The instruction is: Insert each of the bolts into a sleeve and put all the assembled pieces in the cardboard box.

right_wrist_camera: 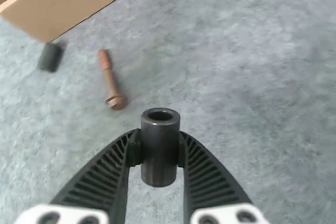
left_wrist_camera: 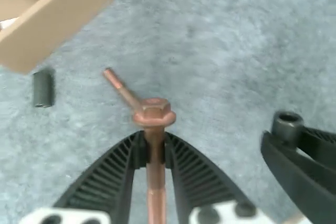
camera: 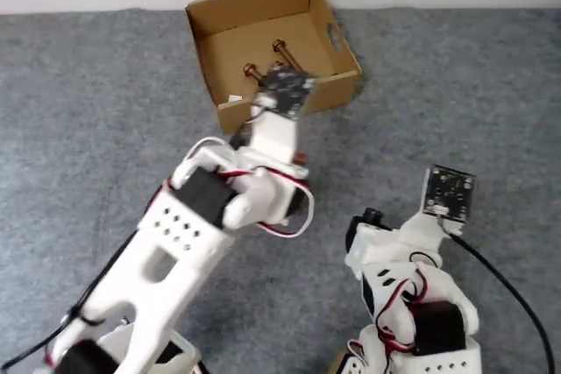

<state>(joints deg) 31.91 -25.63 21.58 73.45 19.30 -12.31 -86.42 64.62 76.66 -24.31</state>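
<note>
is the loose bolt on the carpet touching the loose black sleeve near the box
Apart. The right wrist view shows a strip of bare carpet between the loose bolt and the loose sleeve.

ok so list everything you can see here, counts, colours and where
brown cardboard box: 1, brown, far side of carpet
assembled copper bolt in black sleeve: 1, copper and black, inside the box
bare copper bolt: 1, copper, inside the box
separate black sleeve: 1, black, inside the box
loose copper bolt: 1, copper, lying on carpet near the box
loose black cylindrical sleeve: 1, black, on carpet beside the box wall
held copper bolt: 1, copper, in left fingers
held black sleeve: 1, black, in right fingers
grey carpet: 1, grey, under everything
left fingers: black, shut on bolt
right fingers: black, shut on sleeve
</note>
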